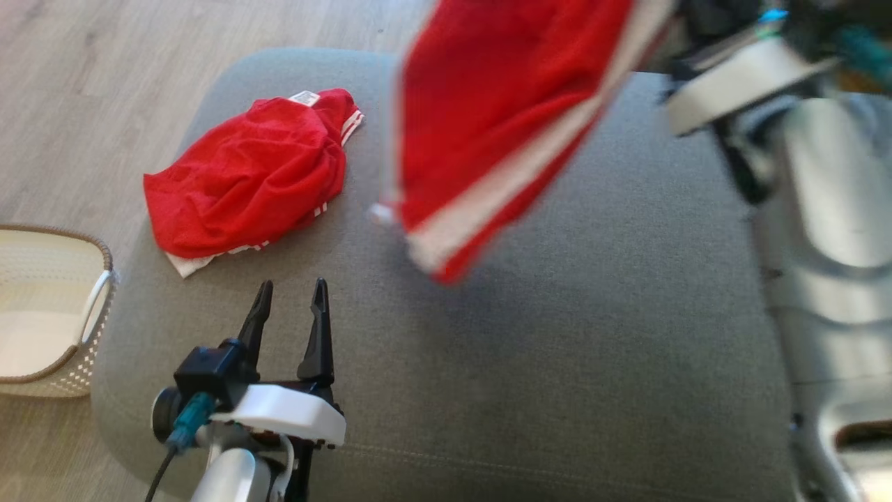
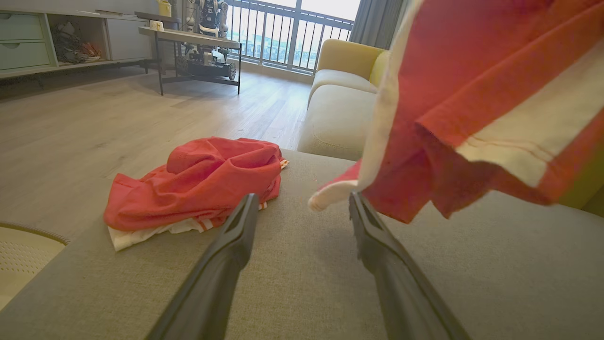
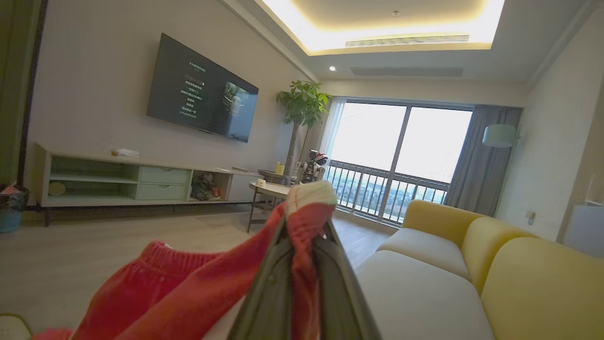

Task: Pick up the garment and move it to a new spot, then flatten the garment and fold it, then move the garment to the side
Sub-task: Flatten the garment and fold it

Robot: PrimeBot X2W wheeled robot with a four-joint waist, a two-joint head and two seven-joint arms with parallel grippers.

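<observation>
The garment (image 1: 502, 118) is red with white stripes. It hangs in the air over the back of the grey cushion (image 1: 557, 348), blurred in the head view. In the right wrist view my right gripper (image 3: 306, 222) is shut on a bunched edge of the garment (image 3: 188, 293), which drapes down to the left. My left gripper (image 1: 293, 286) stands open low over the cushion's front left with nothing between its fingers. In the left wrist view the garment (image 2: 472, 94) hangs just beyond and to the right of the left gripper (image 2: 303, 198).
A second red garment (image 1: 251, 174) lies crumpled at the cushion's back left, also in the left wrist view (image 2: 203, 179). A white woven basket (image 1: 42, 307) stands on the floor to the left. My right arm (image 1: 822, 209) fills the right side. A yellow sofa (image 3: 472, 245) stands beyond.
</observation>
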